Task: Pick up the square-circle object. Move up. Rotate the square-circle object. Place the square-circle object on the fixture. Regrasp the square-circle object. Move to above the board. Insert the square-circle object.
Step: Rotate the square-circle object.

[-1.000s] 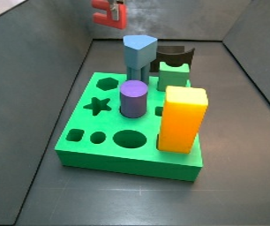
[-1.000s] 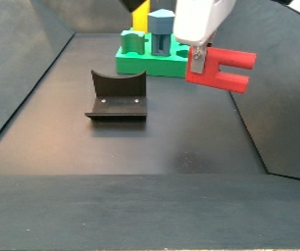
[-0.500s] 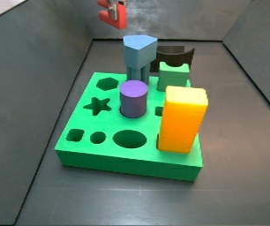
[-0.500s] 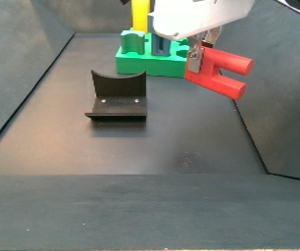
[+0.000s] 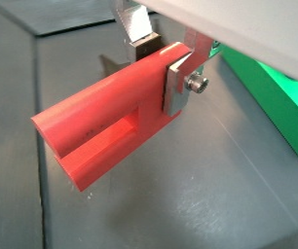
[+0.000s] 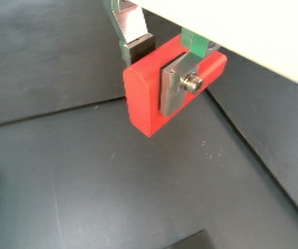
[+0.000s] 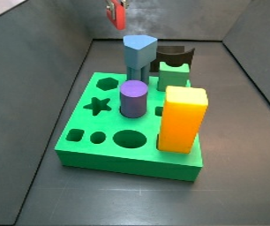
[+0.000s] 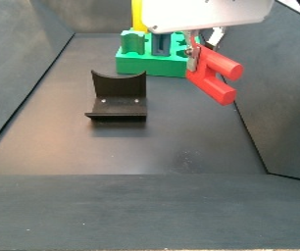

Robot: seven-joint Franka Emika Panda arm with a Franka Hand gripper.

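Red square-circle object sits tilted, clamped between the jaws of the raised gripper, with the fixture below and the board beyond.

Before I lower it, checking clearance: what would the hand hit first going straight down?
Probably bare floor: the hand, holding the red block, hangs beside the fixture, though depth is unclear.
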